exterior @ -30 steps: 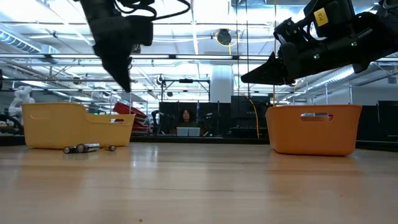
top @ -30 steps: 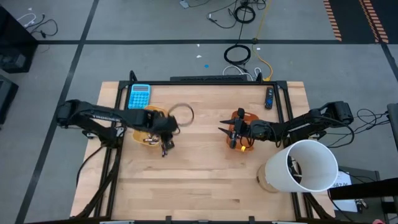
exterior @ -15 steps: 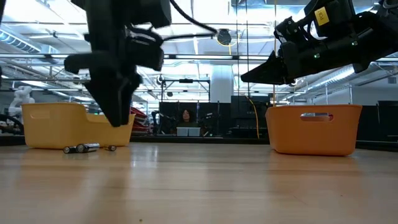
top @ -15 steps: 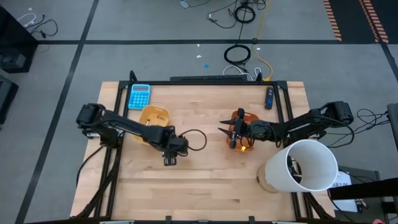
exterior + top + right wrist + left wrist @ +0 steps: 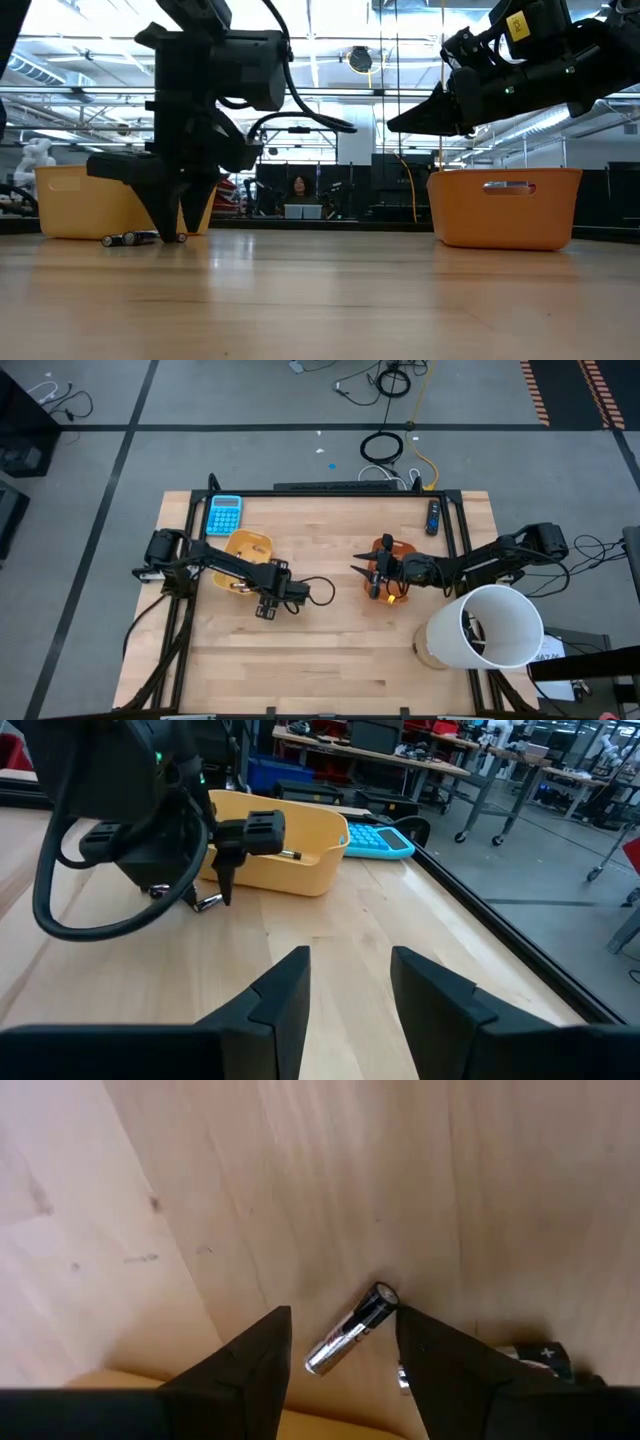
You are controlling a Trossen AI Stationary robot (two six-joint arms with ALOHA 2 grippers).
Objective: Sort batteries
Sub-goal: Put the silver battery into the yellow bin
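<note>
We see the left gripper (image 5: 266,610) lowered to the pale wooden table (image 5: 330,660), just in front of the yellow plastic tray (image 5: 246,550), its two dark fingers (image 5: 250,1370) spread apart and holding nothing. Between those fingers, in the left wrist view, lies a small black-and-silver cylindrical battery (image 5: 351,1330) flat on the wood, tilted across the gap and touching neither finger as far as we can tell. Just beside the same gripper, past one finger, a second battery with a plus mark (image 5: 532,1355) lies on the table, partly hidden. In the low view the left gripper (image 5: 172,222) points straight down with its tips at the table surface, right among a short row of small batteries (image 5: 132,238) that lie on the wood against the front of the yellow tray (image 5: 90,200). The right gripper (image 5: 358,568) hangs above the table beside the orange plastic tray (image 5: 390,575), well apart from the left gripper; its dark fingers (image 5: 285,1000) stand apart with nothing between them. From the right wrist view the left gripper (image 5: 208,898) shows farther off, in front of the yellow tray (image 5: 290,855), with a blue calculator (image 5: 375,838) beyond it. A large white cylinder (image 5: 487,625) stands near the right arm's side of the table.
</note>
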